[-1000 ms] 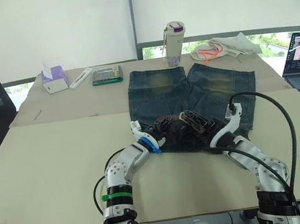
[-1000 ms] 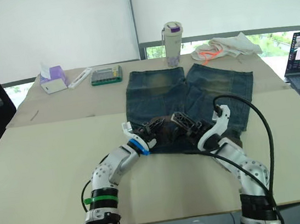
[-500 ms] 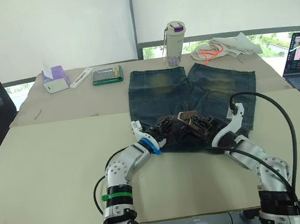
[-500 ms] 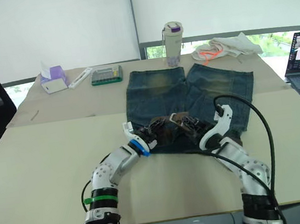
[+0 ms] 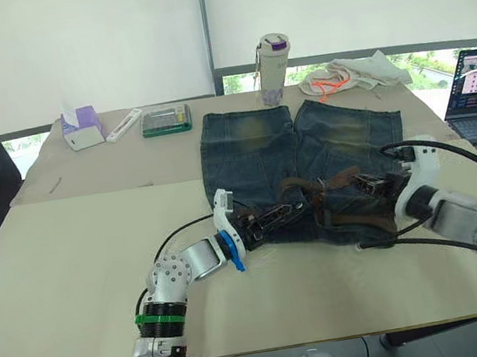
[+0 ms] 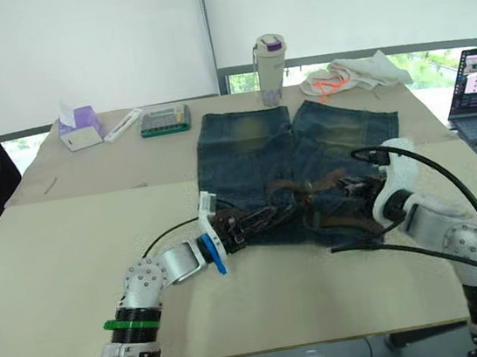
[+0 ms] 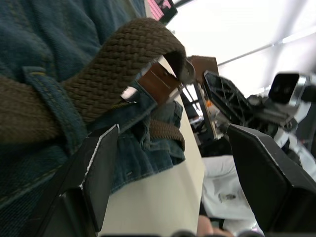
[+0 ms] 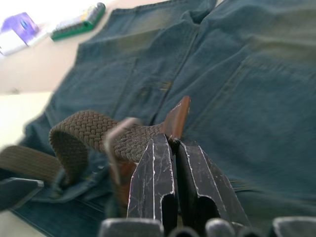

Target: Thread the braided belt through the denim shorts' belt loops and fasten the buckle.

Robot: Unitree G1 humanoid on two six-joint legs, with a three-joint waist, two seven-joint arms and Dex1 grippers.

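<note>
The braided belt (image 5: 323, 187) lies bunched along the waistband of the denim shorts (image 5: 300, 148), which are spread flat on the table (image 5: 71, 244). In the left wrist view the belt passes under a belt loop (image 7: 47, 106) and arches up to its brown leather end. The right gripper (image 8: 173, 170) has its fingers pinched narrow on that belt end, beside the silver buckle (image 8: 114, 143). The left gripper (image 5: 266, 221) rests at the waistband, its fingers spread wide. Beyond the shorts stand a bottle (image 5: 271, 68) and a whitish cloth (image 5: 352, 71).
</note>
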